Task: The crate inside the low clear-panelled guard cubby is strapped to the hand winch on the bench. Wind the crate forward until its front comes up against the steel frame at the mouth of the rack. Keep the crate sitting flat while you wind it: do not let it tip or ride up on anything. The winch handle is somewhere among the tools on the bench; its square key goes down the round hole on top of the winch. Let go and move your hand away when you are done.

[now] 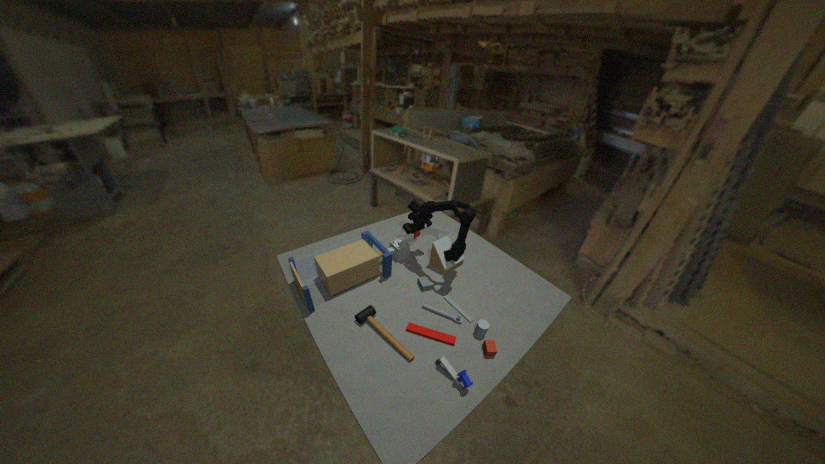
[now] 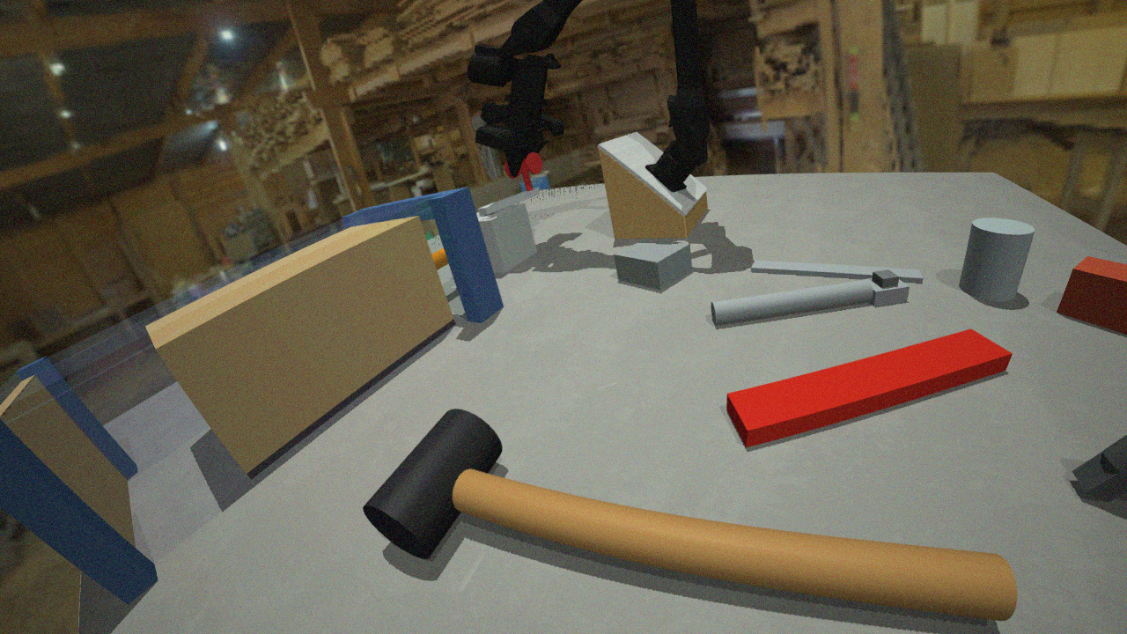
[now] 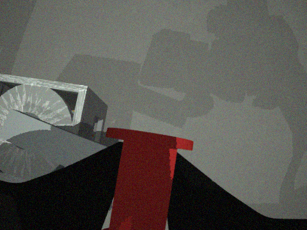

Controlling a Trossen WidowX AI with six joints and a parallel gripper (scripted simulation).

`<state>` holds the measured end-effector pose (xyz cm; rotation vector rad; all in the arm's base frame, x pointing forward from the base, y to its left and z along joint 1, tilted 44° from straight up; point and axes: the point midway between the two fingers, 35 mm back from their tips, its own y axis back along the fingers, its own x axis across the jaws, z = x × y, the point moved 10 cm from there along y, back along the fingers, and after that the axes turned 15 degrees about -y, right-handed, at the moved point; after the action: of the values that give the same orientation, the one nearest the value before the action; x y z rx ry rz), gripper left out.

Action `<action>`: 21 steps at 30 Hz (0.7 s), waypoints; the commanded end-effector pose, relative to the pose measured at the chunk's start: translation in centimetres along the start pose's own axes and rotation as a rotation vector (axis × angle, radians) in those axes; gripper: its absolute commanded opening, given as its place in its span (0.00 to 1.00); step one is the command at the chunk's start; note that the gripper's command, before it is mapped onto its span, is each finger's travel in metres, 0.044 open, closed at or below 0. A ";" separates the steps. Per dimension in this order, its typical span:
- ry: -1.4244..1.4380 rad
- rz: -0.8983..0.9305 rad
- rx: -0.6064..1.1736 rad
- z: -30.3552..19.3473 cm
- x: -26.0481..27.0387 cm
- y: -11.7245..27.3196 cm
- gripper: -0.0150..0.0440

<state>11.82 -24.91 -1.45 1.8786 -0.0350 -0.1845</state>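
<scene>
While my claw (image 1: 410, 231) (image 2: 516, 172) (image 3: 146, 153) grips the red knob (image 1: 416, 234) (image 2: 534, 164) (image 3: 144, 179), I judge winding in hand: next, circle the winch (image 1: 396, 243) (image 2: 508, 236) (image 3: 93, 110), wrist-view twelve o'clock, levelly.
</scene>
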 end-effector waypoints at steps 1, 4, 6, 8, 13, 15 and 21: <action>0.004 -0.003 -0.012 0.9 0.3 -0.8 0.25; 0.004 -0.003 -0.012 1.2 0.4 -0.9 0.25; 0.004 -0.003 -0.012 1.5 0.5 -1.0 0.25; 0.004 -0.003 -0.013 1.7 0.6 -1.1 0.25; 0.004 -0.002 -0.013 2.2 0.8 -1.4 0.25; 0.004 -0.002 -0.013 2.6 1.0 -1.6 0.25; 0.004 -0.001 -0.015 4.2 2.2 -2.4 0.25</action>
<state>12.47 -27.69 -4.02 1.8735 -0.0217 -0.1991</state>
